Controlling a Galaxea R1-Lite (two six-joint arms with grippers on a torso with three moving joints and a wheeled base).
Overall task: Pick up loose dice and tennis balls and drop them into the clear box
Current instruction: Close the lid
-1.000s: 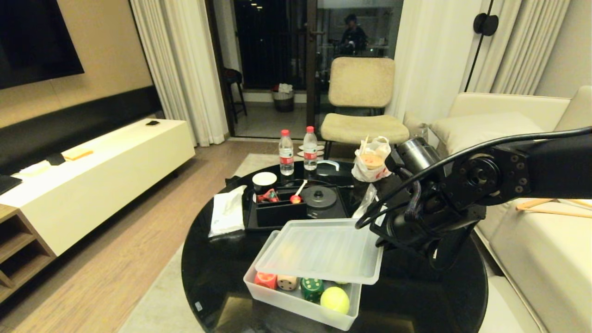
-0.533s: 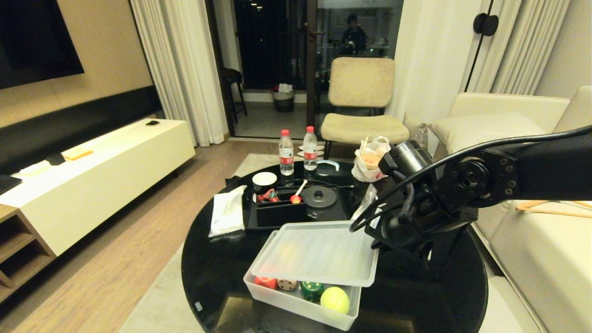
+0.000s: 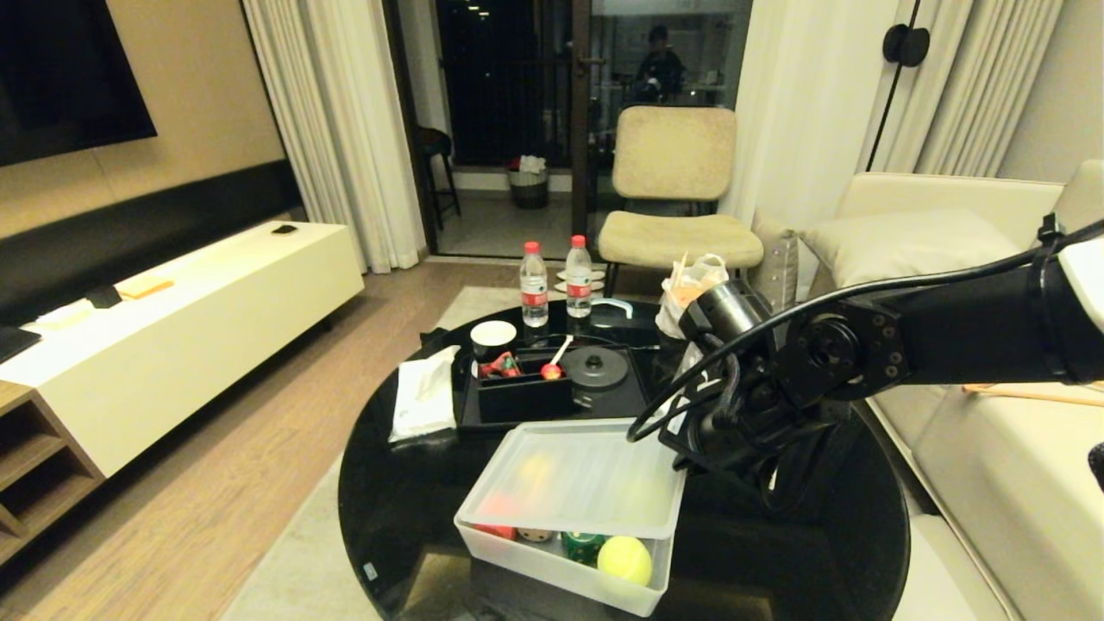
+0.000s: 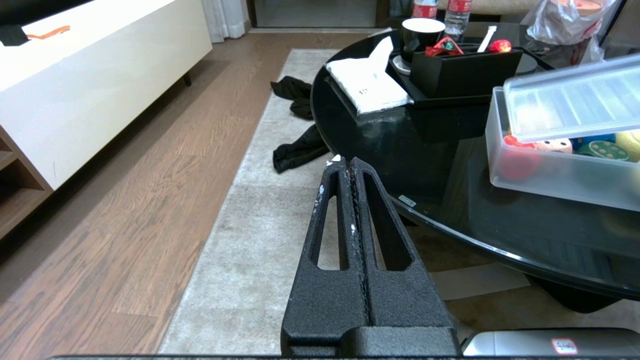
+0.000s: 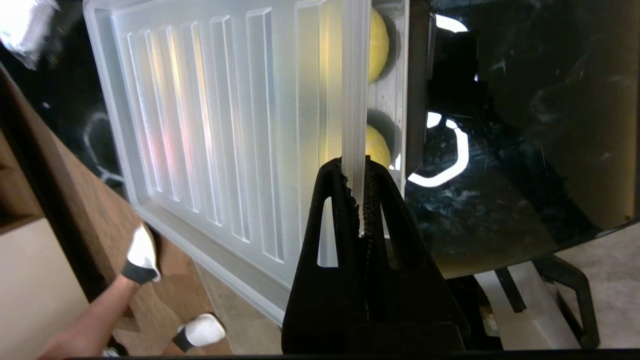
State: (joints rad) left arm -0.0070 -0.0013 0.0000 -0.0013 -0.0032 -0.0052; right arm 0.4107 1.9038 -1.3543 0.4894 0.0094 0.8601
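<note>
Round black tabletop (image 3: 405, 509) bearing the clear box (image 3: 552, 565), which sits just below and beside the right gripper (image 5: 356, 165). The right gripper is clenched on the edge of the ribbed lid (image 3: 586, 474), held tilted over the box. Beneath the lid lie the dice (image 3: 583, 543) and tennis balls (image 3: 624, 559). Left gripper (image 4: 344, 162), fingers pressed together and empty, hangs off the tabletop's edge above the rug (image 4: 250, 260).
</note>
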